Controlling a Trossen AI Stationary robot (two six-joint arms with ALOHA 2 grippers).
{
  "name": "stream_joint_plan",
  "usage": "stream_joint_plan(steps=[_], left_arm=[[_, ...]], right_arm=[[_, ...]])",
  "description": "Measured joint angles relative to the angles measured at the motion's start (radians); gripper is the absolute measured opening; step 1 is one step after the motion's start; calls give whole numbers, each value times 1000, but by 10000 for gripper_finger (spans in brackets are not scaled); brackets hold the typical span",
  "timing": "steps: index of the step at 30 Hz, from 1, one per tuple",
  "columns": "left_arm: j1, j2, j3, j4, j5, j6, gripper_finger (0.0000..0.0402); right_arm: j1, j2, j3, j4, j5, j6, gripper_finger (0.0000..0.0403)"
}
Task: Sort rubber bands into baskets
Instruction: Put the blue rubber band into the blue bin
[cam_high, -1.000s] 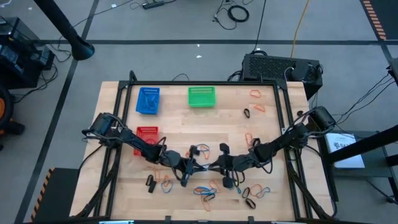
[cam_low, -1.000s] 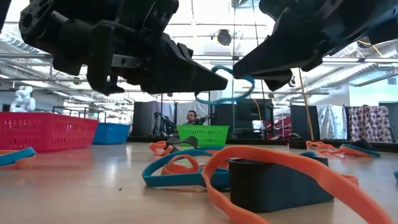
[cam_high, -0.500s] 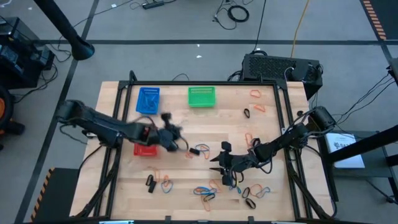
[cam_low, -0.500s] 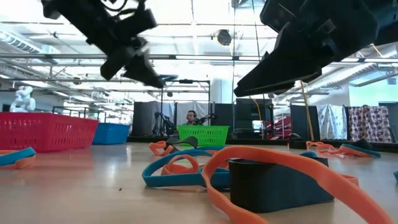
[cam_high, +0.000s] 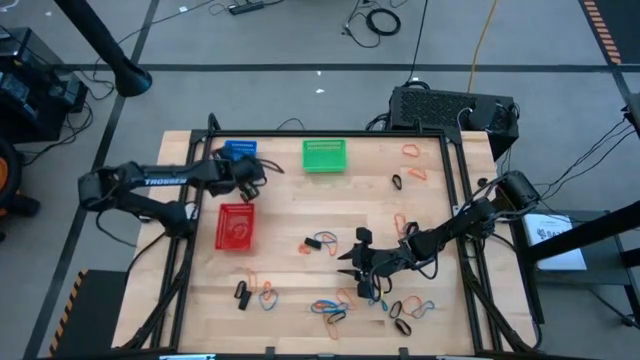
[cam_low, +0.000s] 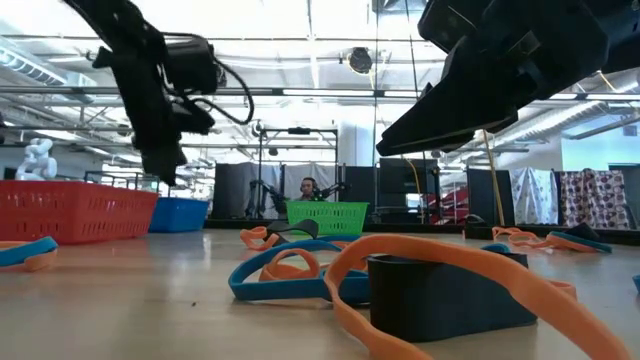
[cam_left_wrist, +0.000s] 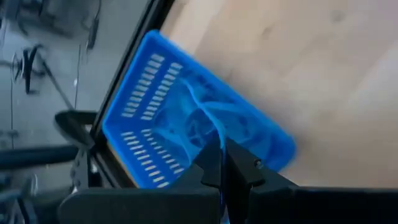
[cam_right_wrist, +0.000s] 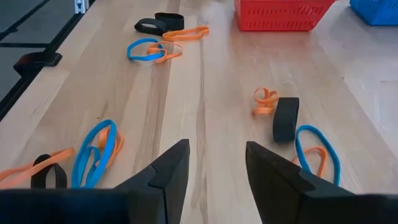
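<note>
My left gripper hovers at the blue basket in the far left corner, shut on a blue rubber band; the left wrist view looks down into that basket. The green basket stands to its right and the red basket nearer. My right gripper stands open low over the table's near middle, with nothing between its fingers. Loose blue, orange and black rubber bands lie on the wood around it, and others lie at the far right. My left gripper pinches a thin blue rubber band between its two shut fingers. The fingers slant down toward the blue basket. The band's free loop sticks out past the fingertips, lifted clear above the basket's inside.
A black band and an orange one lie just ahead of my right gripper. A black box with cables stands past the far right corner. A dark metal frame borders the table. Bare wood lies in the middle.
My right gripper has opened and let go of the blue band that both grippers held over the near middle. My left gripper has swung toward the table's far left with that band, turning and tipping down over the blue basket.
</note>
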Motion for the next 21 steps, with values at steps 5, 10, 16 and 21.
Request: stream_joint_plan(steps=[5,10,16,21], left_arm=[[86,0,-8,22,-1,-1,22],[124,0,-8,25,47,-1,52],[144,0,-8,19,53,-1,100],[146,0,-8,27,51,-1,134]], right_arm=[[0,0,0,-7,0,-11,151],[0,0,0,-38,0,-10,151],[0,0,0,-40,0,12,151],[0,0,0,-40,0,12,151]])
